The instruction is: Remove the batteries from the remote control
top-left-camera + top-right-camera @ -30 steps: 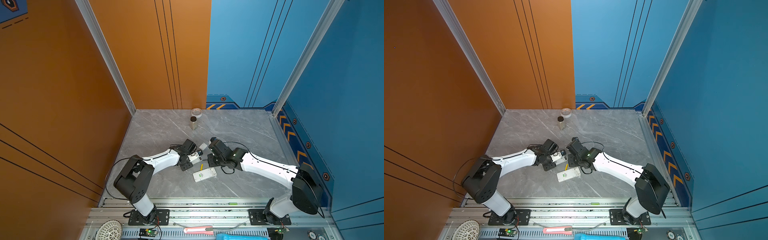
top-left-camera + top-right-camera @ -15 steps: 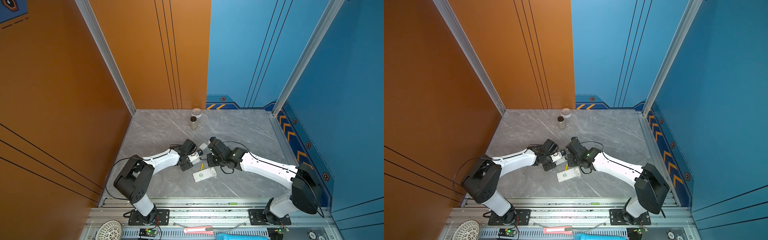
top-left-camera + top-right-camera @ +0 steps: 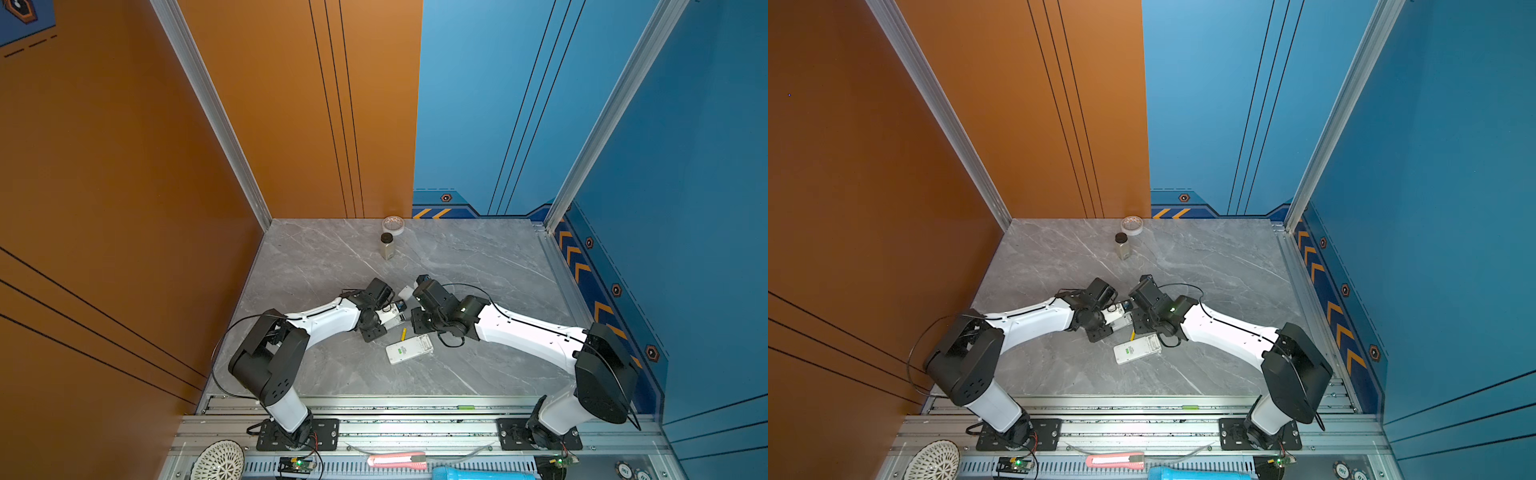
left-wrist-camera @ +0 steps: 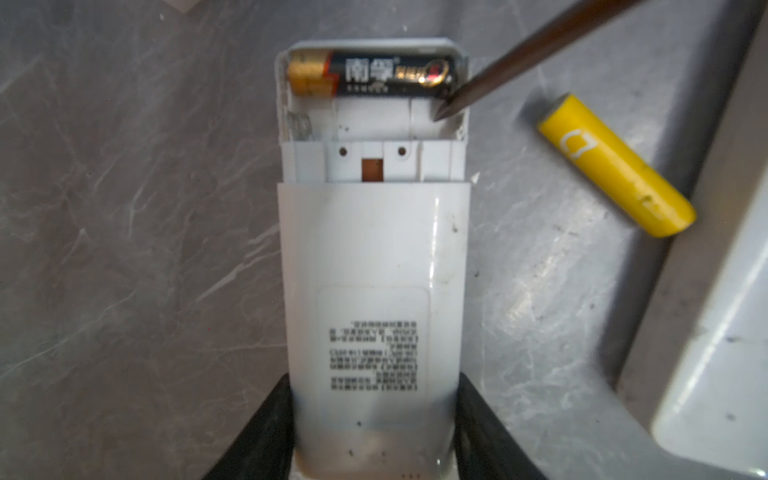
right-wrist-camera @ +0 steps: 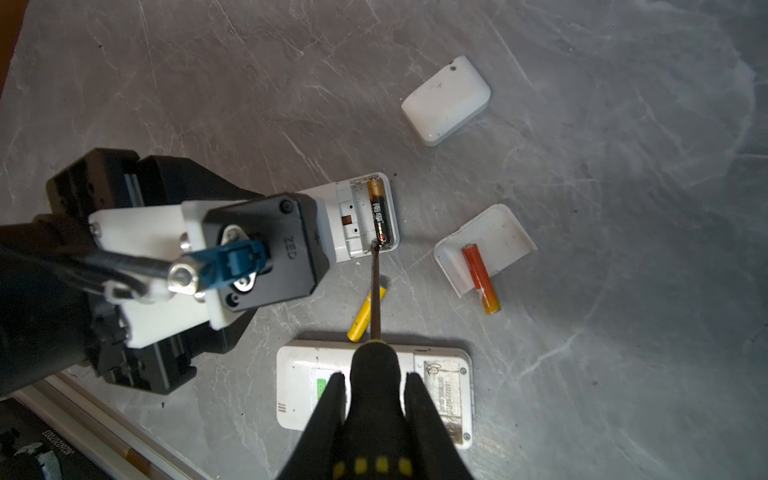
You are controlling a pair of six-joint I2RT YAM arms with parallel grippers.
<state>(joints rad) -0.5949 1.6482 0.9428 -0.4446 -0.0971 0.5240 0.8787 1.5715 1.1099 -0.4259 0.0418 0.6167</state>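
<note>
My left gripper [image 4: 374,386] is shut on the white remote control [image 4: 374,257], whose battery bay lies open. One black-and-gold battery [image 4: 374,77] sits in the far slot; the near slot is bare. My right gripper [image 5: 374,376] is shut on a screwdriver's black-and-yellow handle [image 5: 374,361]. The screwdriver's tip [image 4: 440,114] rests in the bay at that battery's end. A yellow battery [image 5: 365,311] lies loose on the table beside the remote. An orange-red battery [image 5: 480,278] lies partly on an upturned white cover [image 5: 505,232].
A second white remote-like slab [image 3: 409,350] lies face down under my right gripper. Another white cover [image 5: 446,99] lies farther off. A small dark-capped bottle [image 3: 386,246] and a tape roll [image 3: 393,224] stand near the back wall. Both wrists nearly meet mid-table.
</note>
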